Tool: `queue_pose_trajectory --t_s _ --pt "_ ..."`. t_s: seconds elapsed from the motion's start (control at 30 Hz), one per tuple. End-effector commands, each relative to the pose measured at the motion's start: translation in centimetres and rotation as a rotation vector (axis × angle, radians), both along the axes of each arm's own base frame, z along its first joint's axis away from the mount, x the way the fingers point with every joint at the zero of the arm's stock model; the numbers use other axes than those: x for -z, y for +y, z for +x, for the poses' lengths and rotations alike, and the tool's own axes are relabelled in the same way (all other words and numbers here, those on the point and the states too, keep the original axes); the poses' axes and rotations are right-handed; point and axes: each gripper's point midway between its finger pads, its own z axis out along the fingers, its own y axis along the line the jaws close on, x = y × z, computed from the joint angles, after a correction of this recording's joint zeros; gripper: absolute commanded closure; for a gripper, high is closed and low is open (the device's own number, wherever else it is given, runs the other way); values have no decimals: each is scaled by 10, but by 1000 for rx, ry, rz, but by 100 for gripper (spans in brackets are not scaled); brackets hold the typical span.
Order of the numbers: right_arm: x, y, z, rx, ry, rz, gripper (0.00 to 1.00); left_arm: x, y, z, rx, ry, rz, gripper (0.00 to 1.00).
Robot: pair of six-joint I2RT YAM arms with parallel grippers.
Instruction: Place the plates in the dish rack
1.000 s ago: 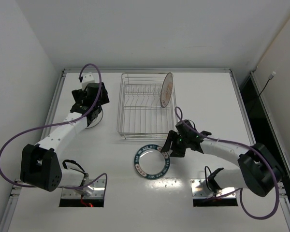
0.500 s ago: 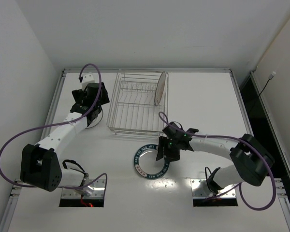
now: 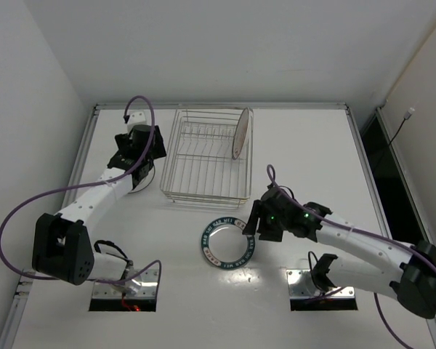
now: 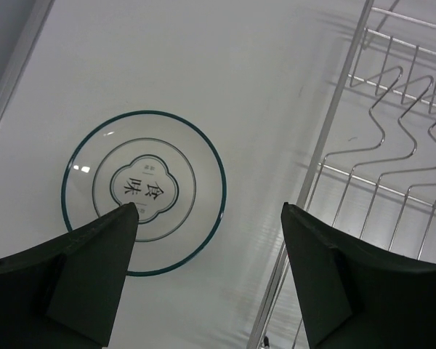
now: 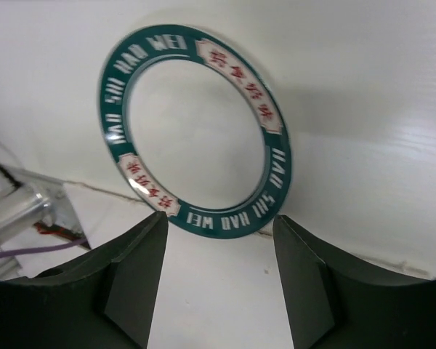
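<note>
A white table [image 3: 312, 145] is lying beneath the left end effector [image 4: 207, 209] and the right end effector [image 5: 218, 218], while a white-tipped cable [image 3: 408, 114] is hanging on the wall far to the right of the latter.

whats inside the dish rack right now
One plate stands on edge at the right end of the dish rack; no other plate shows in it. Which prongs hold its lower edge cannot be seen from above.
</note>
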Motion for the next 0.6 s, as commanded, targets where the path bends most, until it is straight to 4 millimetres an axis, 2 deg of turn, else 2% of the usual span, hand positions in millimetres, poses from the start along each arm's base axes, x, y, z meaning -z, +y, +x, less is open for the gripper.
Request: queue_pose_trajectory --t_s 0.0,0.1,0.13,0.17,0.2,0.23,0.27,0.3,0.33,0.4,0.5,0.53,0.57 --pt "-10 -1 13 68 18 -33 43 9 -21 9 101 21 -4 25" --pt "-10 -4 12 81 40 -62 39 27 -33 12 174 93 -5 27" --pt "-10 -8 17 96 36 -66 35 34 -39 12 201 110 -19 27" --pt "-15 -6 20 92 24 -42 33 36 -42 13 213 124 -24 27" --pt "-9 -11 20 95 29 -56 29 35 -45 17 226 124 -23 27" --pt "-8 -15 26 93 23 -44 28 47 -48 15 242 164 -26 25" --pt "2 -19 23 85 45 -39 28 47 -48 17 242 169 -26 23" --pt "7 -20 26 66 64 2 29 54 -51 17 258 191 -23 23" --pt "3 -13 26 48 64 36 29 51 -54 19 270 184 -32 23" --pt "11 -20 29 29 85 46 29 64 -52 15 268 230 -25 23" --pt "25 -33 31 -21 105 -3 29 64 -53 15 263 229 -32 23" --pt "24 -31 28 -44 107 9 29 59 -53 15 258 215 -43 23" --pt "32 -28 28 -60 103 42 29 58 -53 14 259 204 -45 23"
